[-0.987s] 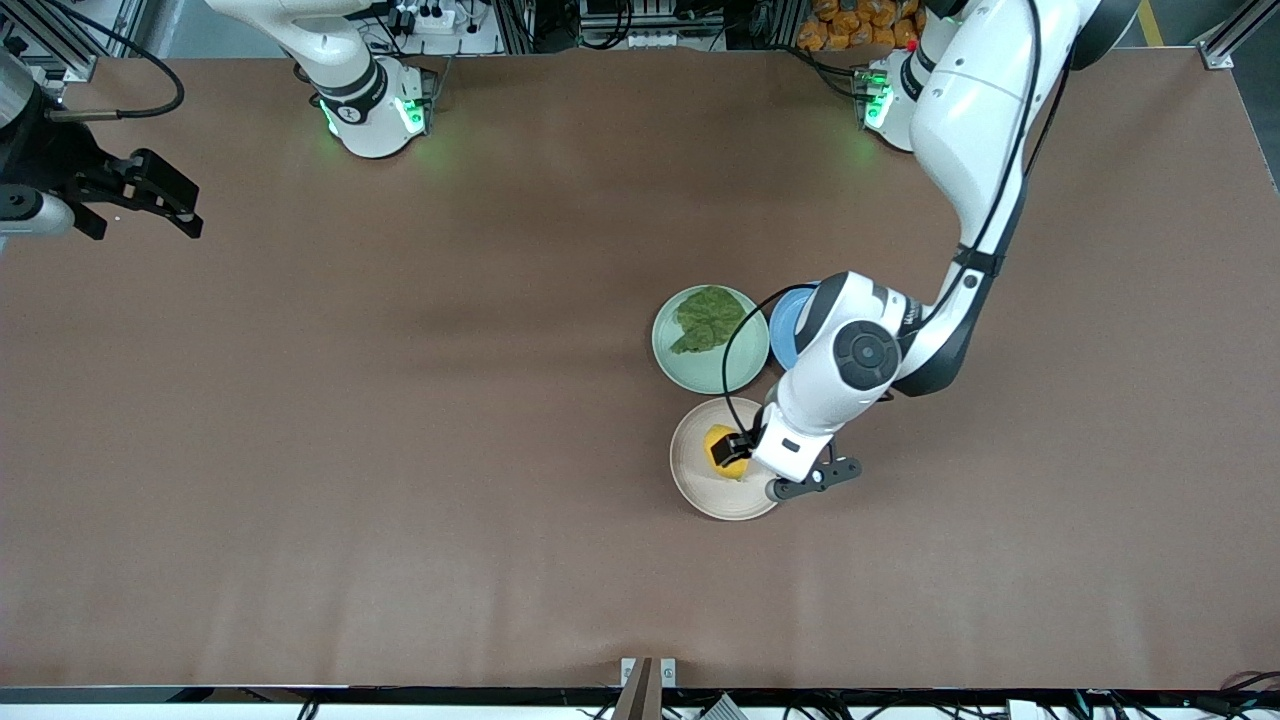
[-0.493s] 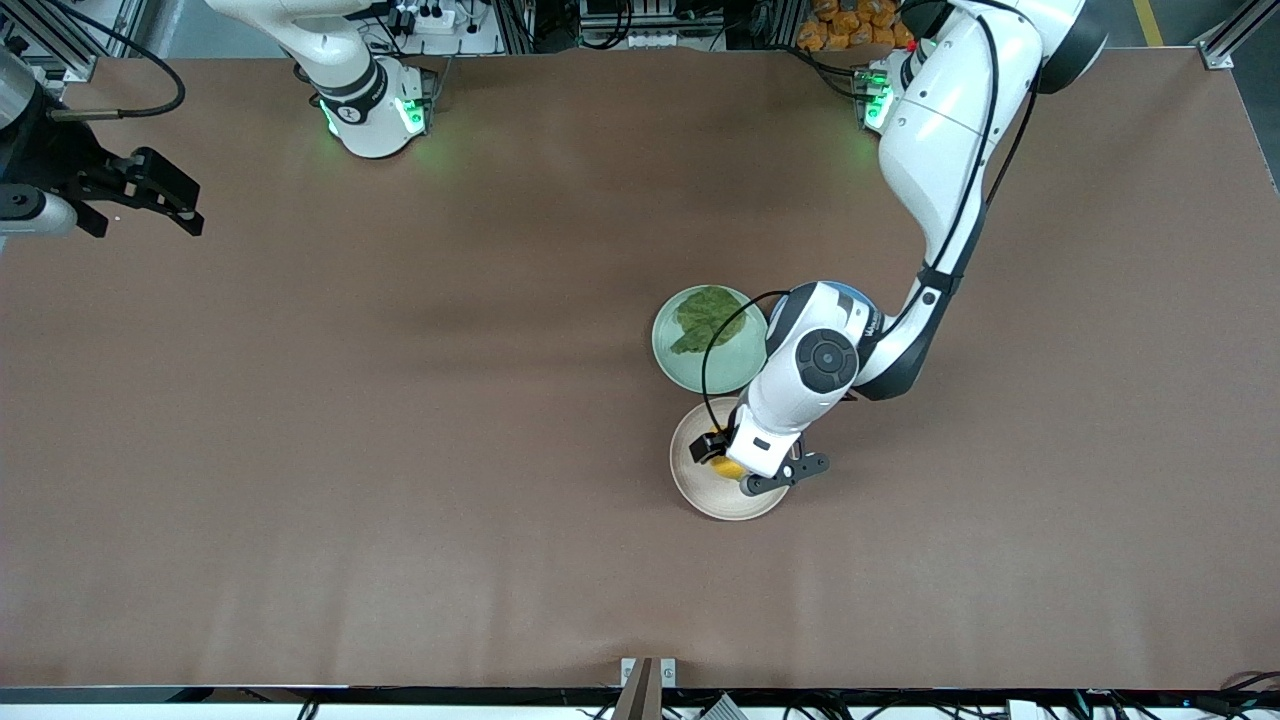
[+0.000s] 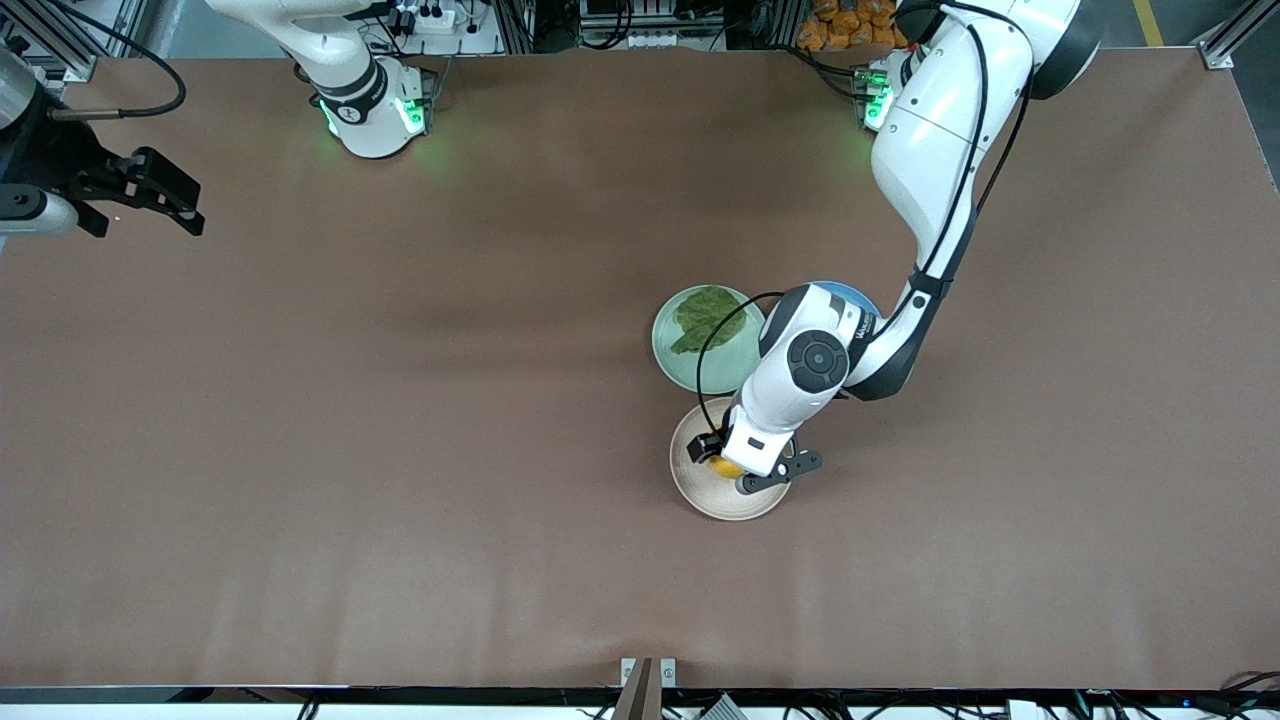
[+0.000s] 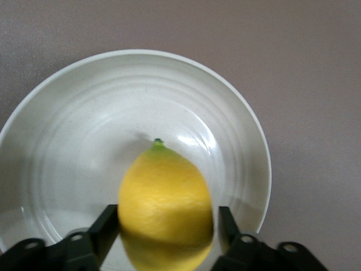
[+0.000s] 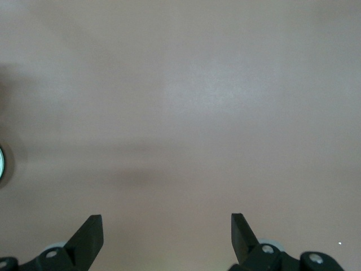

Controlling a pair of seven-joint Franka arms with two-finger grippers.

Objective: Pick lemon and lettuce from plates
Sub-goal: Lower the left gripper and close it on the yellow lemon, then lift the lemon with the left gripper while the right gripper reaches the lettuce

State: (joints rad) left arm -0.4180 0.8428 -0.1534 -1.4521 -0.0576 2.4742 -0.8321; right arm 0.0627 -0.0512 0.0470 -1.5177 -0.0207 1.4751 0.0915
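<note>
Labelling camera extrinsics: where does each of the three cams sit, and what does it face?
Front: high across the table, facing both bases; shows both arms, the lettuce on the mint plate.
Left wrist: on the left arm, looking down; left gripper flanks the lemon in the beige plate.
Right wrist: right gripper open over bare table.
Front and left wrist share lemon and beige plate.

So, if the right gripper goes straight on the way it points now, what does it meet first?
Probably only the bare table. The right gripper is open, with nothing between or ahead of its fingers in its wrist view, though depth is hard to judge.
</note>
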